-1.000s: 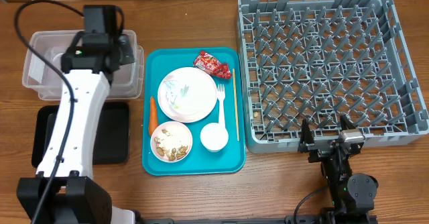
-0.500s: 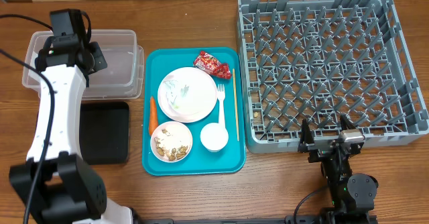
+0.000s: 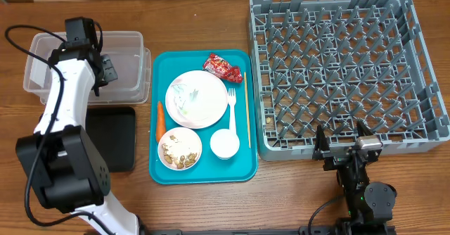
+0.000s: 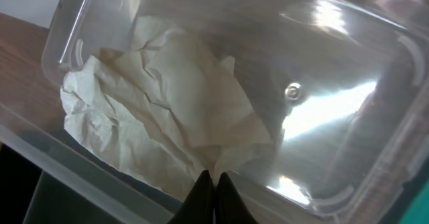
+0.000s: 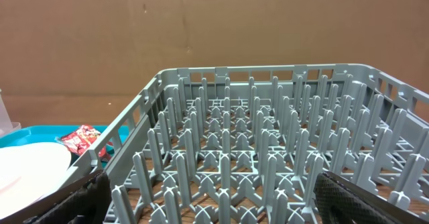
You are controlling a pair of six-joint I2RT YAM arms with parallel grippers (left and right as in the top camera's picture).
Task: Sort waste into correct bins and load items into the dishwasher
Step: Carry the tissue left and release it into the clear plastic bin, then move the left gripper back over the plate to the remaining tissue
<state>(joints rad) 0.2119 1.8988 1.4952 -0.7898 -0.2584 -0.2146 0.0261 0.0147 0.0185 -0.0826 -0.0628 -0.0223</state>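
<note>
red snack wrapper (image 3: 222, 67), far corner of teal tray (image 3: 242, 161): likely light, crinkly, slick foil, best pinched at a crimped end; left gripper (image 4: 213, 181) pressed together, empty, over clear tub (image 3: 135, 43); right gripper (image 3: 342, 138) spread wide

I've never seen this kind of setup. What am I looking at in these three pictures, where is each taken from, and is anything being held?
Two robot arms sit at a wooden table, each ending in a two-finger claw. One picture looks down from above; the other two come from cameras on each wrist. The left claw is shut, apparently empty, over a clear tub holding a crumpled napkin; a black tray lies beside the tub. The right claw is open, empty, at the near edge of a grey dish rack. Between them a teal tray carries a plate, a bowl of scraps, a cup, a fork, a stick, a carrot and a red wrapper.
</note>
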